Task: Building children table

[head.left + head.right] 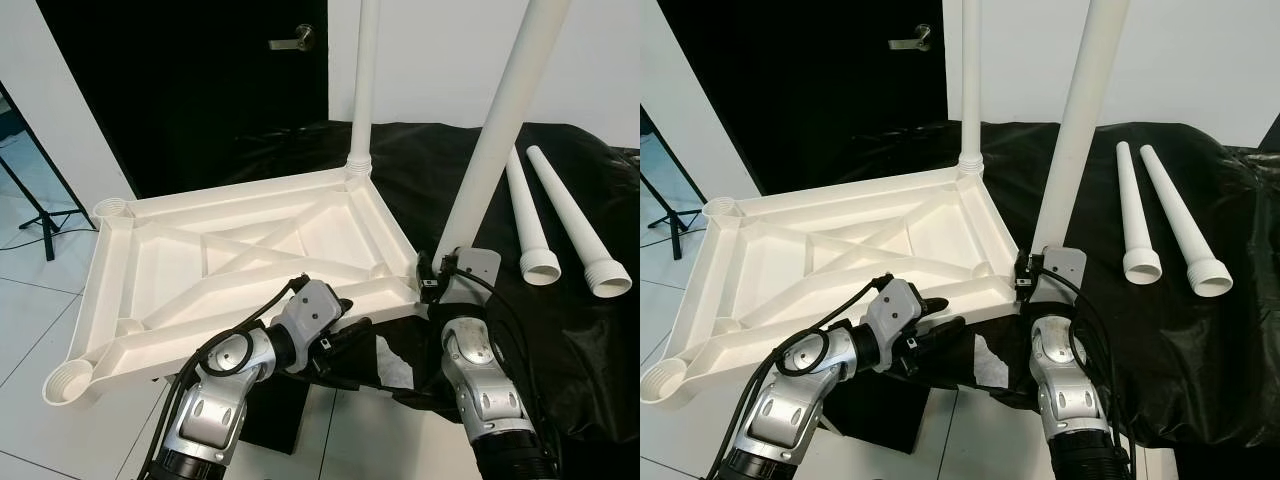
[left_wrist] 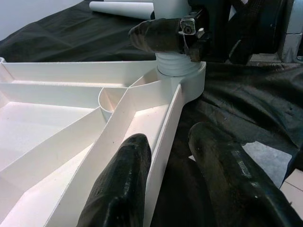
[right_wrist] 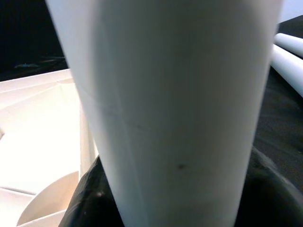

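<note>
The white table top (image 1: pixel 240 250) lies upside down, ribs up, partly on a black cloth. One white leg (image 1: pixel 362 100) stands in the far right corner socket. A second leg (image 1: pixel 500 130) stands at the near right corner, with my right gripper (image 1: pixel 435 272) shut around its base just above the threaded collar (image 2: pixel 177 66). Two loose legs (image 1: pixel 530 220) (image 1: pixel 582 228) lie on the cloth to the right. My left gripper (image 1: pixel 350 335) straddles the near rim (image 2: pixel 158 156). Its inner finger (image 2: pixel 123 189) rests against the wall, and the outer finger (image 2: pixel 232 179) stands a little off it.
The two left corner sockets (image 1: pixel 112 209) (image 1: pixel 68 382) hold no legs. A flat black object lies below the table top's near edge on the white tiled floor. A black door (image 1: pixel 200 80) is behind, and a stand's legs (image 1: pixel 40 215) are at far left.
</note>
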`<state>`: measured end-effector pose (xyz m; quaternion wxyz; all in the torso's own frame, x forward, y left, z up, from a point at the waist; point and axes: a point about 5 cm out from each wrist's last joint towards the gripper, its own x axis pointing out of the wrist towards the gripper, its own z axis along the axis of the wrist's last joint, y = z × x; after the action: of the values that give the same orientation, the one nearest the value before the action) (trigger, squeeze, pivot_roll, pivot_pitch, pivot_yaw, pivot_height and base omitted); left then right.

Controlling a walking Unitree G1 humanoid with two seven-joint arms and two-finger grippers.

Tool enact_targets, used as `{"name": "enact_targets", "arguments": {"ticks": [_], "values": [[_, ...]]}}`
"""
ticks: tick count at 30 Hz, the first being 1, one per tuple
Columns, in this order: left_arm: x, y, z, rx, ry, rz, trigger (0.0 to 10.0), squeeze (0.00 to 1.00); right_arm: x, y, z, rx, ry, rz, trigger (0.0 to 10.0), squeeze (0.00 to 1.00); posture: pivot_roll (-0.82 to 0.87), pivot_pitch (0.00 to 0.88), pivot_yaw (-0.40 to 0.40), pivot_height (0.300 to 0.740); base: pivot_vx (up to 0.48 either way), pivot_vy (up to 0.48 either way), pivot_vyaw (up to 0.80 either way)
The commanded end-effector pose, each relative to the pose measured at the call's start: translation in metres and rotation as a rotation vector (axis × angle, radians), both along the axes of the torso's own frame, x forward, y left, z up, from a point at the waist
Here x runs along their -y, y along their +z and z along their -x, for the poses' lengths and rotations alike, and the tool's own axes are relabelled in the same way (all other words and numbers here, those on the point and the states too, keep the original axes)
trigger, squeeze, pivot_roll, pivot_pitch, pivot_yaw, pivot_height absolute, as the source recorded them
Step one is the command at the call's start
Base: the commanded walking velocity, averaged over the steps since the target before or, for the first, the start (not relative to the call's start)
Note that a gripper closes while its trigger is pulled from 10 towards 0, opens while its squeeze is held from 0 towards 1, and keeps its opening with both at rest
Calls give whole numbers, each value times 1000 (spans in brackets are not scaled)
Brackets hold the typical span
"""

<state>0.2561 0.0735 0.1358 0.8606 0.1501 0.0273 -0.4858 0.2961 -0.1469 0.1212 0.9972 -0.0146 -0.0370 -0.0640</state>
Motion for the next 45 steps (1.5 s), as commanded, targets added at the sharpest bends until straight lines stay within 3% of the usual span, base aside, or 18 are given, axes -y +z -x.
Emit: {"name": "enact_targets", "arguments": {"ticks": [1,2,3,4,15,16,30,40,45], "values": [[-2,2,-3,19,55,2,10000,0,4,-2,1,-18,-20,13,10000,86,23,0,15,740,0,0,0],[-2,2,-4,19,57,1,10000,0,5,-1,1,-16,-24,15,10000,86,23,0,15,740,0,0,0],[-2,2,-4,20,58,0,10000,0,7,0,2,-7,-25,13,10000,780,23,0,13,740,0,0,0],[-3,2,-4,19,60,0,10000,0,9,2,2,3,-22,13,10000,1000,23,0,13,740,0,0,0],[-7,1,-5,25,77,-12,10000,0,9,16,12,88,106,0,10000,1000,22,0,-5,740,0,0,0],[-10,1,-7,27,84,-17,10000,0,8,16,15,87,123,-6,10000,0,22,0,-5,740,0,0,0],[-35,-12,-8,18,88,-155,10000,0,11,7,33,54,164,3,10000,0,17,0,1,740,0,0,0],[-58,-26,-9,-3,93,-307,10000,0,9,8,32,53,163,-4,10000,0,13,0,10,740,0,0,0],[-69,-27,-8,-26,108,-324,10000,0,9,8,32,49,163,-6,10000,0,21,0,11,740,0,0,0]]}}
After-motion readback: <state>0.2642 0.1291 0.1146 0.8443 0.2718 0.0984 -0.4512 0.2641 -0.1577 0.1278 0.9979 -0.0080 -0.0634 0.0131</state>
